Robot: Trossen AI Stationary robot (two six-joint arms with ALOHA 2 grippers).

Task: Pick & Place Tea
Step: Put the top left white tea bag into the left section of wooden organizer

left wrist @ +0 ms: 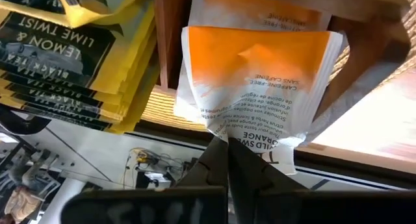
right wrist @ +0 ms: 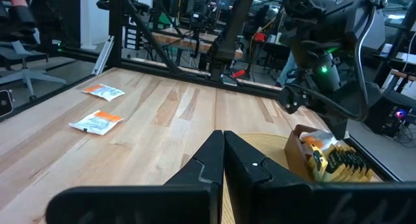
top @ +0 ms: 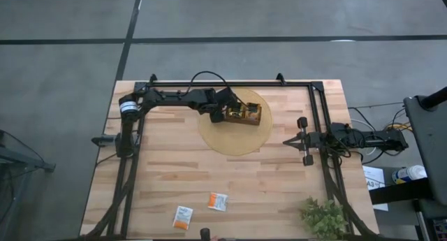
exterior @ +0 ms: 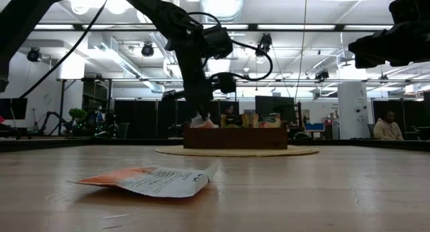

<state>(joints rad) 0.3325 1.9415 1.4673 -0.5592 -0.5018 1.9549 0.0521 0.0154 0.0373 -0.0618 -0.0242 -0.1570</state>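
Two fingers of the left gripper (left wrist: 227, 160) are pinched tight on the top edge of a white-and-orange tea packet (left wrist: 257, 81), held at the wooden tray (top: 244, 114), which sits on a round tan mat (top: 235, 133) at the far-middle of the table (top: 279, 178). Left wrist view shows the packet hanging against a tray divider w/ another orange-white packet (left wrist: 260, 10) right behind it, so my read is it's being fed into (or lifted from) that end compartment; can't tell which from these pics. Edge grip makes sense: thin flat paper, an edge pinch keeps it upright so it slots between dividers. Next compartment over holds yellow-green packets (left wrist: 71, 49) w/ dark panels, stacked tight; approx five or six edges visible, exact count unclear. Sorting by colour per compartment seems to be the scheme. Right gripper (right wrist: 224, 156) is clamped shut on nothing, parked over the table's right side, pointing toward the mat, well apart from the tray; looks like it's waiting. Near the front edge of the table 2 more packets lie flat & apart from each other: one (top: 183, 217) orange-white, the other (top: 218, 201) same type, just beside it. Both well apart from the tray, prob. next to be fetched. Counts: 2 loose, 1 in the claw, 1 tray, 1 mat, 1 small green plant (top: 323, 216) at the front right corner.
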